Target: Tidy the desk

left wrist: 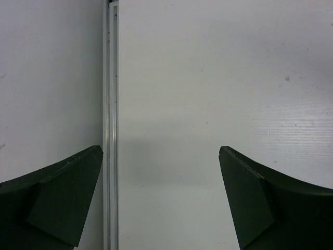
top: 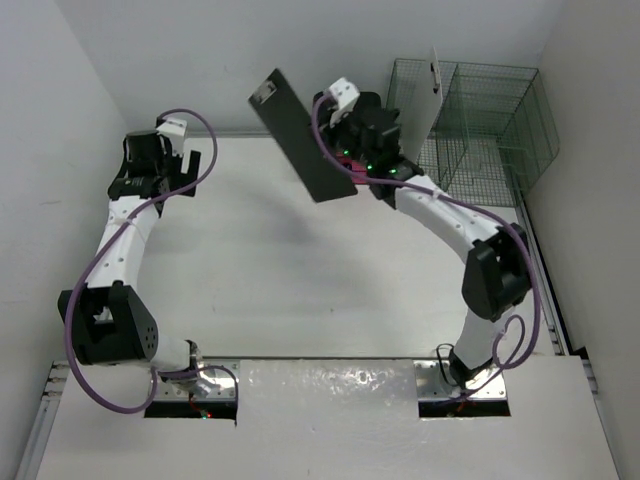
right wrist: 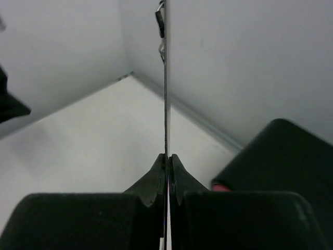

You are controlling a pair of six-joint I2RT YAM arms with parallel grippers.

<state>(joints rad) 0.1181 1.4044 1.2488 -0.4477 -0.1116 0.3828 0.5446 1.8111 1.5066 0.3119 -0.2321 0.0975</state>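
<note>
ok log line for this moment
left jaws open, empty, over desk by rail | right jaws shut on clipboard, held above desk near basket

Desk (top: 300, 280): we see plain white, no pattern.
Desk rail (left wrist: 110, 104): we read it as pale silver-grey.
Clipboard (top: 300, 140), at twelve o'clock in the top view: matt black, with a silvery clip (top: 265, 92).
Wire basket (top: 490, 130), at two o'clock: we see dark green grid mesh.
Cables (top: 192, 112): purple.
Arms (top: 450, 222): white shells, black joints.
Left gripper (left wrist: 161, 156): we see dark, near-black fingers.
</note>
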